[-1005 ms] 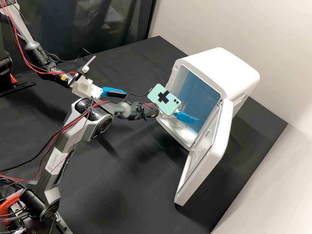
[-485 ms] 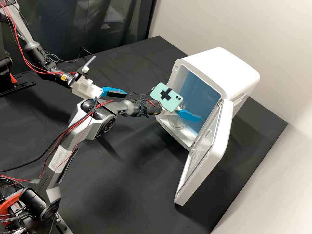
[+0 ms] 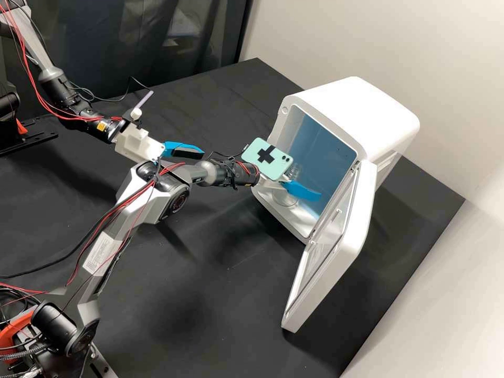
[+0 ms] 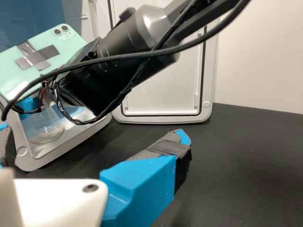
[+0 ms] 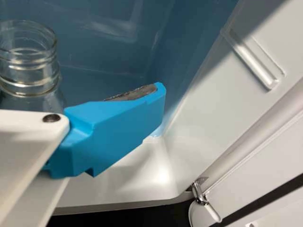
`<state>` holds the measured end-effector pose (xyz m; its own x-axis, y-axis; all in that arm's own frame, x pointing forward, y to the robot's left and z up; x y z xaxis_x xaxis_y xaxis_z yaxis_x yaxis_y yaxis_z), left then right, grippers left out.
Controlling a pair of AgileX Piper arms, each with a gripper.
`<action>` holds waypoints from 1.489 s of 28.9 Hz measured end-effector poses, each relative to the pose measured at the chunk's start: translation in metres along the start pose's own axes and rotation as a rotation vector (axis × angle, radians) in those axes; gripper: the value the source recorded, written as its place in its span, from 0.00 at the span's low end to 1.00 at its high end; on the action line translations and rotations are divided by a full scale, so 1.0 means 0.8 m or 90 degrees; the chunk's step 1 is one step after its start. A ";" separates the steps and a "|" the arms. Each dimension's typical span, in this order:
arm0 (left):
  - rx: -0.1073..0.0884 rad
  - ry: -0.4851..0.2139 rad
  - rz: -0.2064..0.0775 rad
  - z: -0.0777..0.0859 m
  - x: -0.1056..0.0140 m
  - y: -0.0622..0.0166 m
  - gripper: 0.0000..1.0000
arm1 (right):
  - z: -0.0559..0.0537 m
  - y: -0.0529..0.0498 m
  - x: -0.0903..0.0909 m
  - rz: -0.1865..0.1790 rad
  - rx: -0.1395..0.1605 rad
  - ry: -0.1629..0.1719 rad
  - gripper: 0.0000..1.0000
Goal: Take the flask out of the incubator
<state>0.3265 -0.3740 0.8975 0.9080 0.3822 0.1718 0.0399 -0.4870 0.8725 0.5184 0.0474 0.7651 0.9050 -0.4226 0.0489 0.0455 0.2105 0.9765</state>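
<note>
Ideally, the right gripper [image 3: 300, 185], jaws apart beside the clear glass flask [image 3: 287, 197] standing inside the open white blue-lined incubator [image 3: 367, 121] on the right, centres on the threaded neck [image 5: 28, 56], closes firmly, then withdraws level.

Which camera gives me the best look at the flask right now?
Right wrist view: the flask neck and threaded mouth are close and clear. The left wrist view shows its lower body behind the right arm and cables. The high view shows it inside the incubator, largely hidden by the phone.
</note>
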 end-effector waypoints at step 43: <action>-0.003 0.002 0.000 0.000 0.000 0.0001 1.00 | -0.006 -0.013 0.001 0.002 0.002 0.005 0.00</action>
<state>0.3263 -0.3737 0.8977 0.9064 0.3850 0.1740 0.0376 -0.4837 0.8745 0.5206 0.0489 0.7544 0.9087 -0.4144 0.0502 0.0411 0.2084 0.9772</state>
